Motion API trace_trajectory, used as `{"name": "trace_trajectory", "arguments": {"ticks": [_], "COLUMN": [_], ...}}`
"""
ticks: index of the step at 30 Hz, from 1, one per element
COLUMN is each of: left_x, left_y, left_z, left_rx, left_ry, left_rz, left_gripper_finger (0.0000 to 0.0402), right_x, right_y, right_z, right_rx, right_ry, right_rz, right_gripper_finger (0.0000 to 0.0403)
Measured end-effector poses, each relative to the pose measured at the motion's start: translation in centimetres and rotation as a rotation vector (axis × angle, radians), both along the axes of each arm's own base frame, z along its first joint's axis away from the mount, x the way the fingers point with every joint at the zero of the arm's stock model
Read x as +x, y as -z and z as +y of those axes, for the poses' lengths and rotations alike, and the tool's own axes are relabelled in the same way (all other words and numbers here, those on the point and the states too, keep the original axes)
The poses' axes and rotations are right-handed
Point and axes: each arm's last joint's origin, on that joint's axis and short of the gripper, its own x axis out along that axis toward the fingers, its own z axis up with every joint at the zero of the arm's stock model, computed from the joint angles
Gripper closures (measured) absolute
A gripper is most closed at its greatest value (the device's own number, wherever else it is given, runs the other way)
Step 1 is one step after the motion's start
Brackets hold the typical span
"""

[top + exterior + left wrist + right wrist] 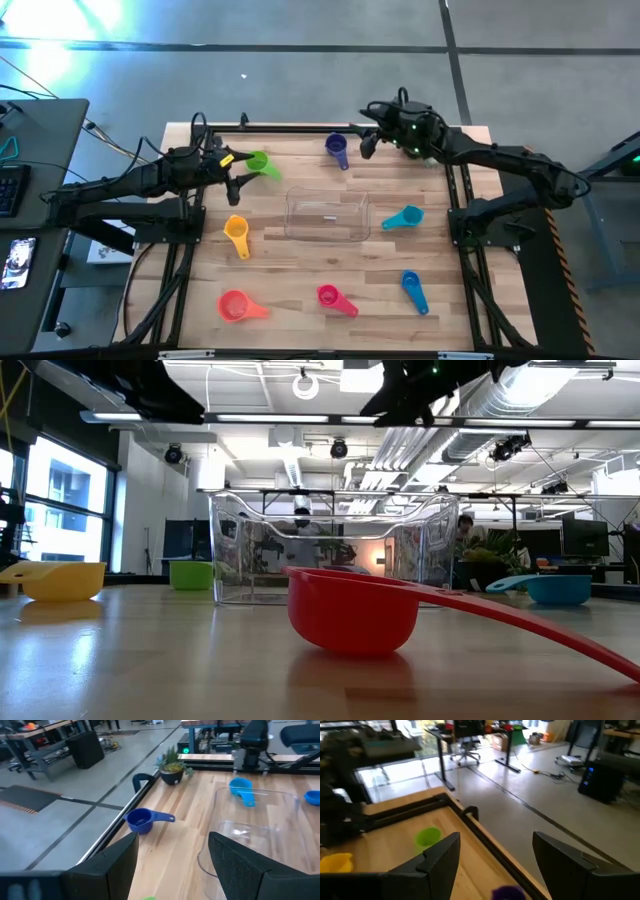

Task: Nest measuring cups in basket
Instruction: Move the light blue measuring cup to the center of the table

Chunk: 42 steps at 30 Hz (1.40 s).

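Note:
The clear basket (328, 215) stands mid-table with nothing in it. Cups rest on their bases around it: green (262, 164) and purple (337, 150) at the far side, teal (403, 217) on the right, orange-yellow (236, 233) on the left, and coral (238, 306), magenta (334, 297) and blue (414, 290) near the front. My left gripper (238, 170) hovers open just left of the green cup. My right gripper (364, 130) hovers open just right of the purple cup (507, 893). Neither holds anything.
A small potted plant (173, 770) stands at the far right corner, near the right arm. A black frame rail (300, 128) runs along the table's far edge. Bare wood lies between the basket and the front row of cups.

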Motion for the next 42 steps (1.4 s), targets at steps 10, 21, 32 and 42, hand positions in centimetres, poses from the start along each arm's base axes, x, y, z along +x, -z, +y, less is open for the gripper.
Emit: {"name": "trace_trajectory", "arguments": {"ticks": [10, 21, 32, 42], "left_x": [0.0, 0.0, -0.1, -0.1], "left_y": [0.0, 0.0, 0.1, 0.1], "left_z": [0.1, 0.1, 0.1, 0.1], "left_rx": [0.01, 0.01, 0.006, 0.006], "left_ry": [-0.036, -0.036, -0.037, -0.037], "left_rz": [0.002, 0.002, 0.009, 0.008], "left_gripper_finger": [0.0169, 0.0169, 0.0169, 0.0169], "right_x": [-1.6, -2.9, -3.4, -3.6], "right_y": [1.7, 3.6, 5.5, 6.5], "right_z": [-1.8, -1.6, 1.8, 6.5], "right_rx": [0.087, 0.24, 0.444, 0.568], "right_ry": [0.088, 0.119, 0.093, 0.103], "right_rz": [0.163, 0.34, 0.538, 0.695], "right_gripper_finger": [0.016, 0.016, 0.016, 0.016]}}
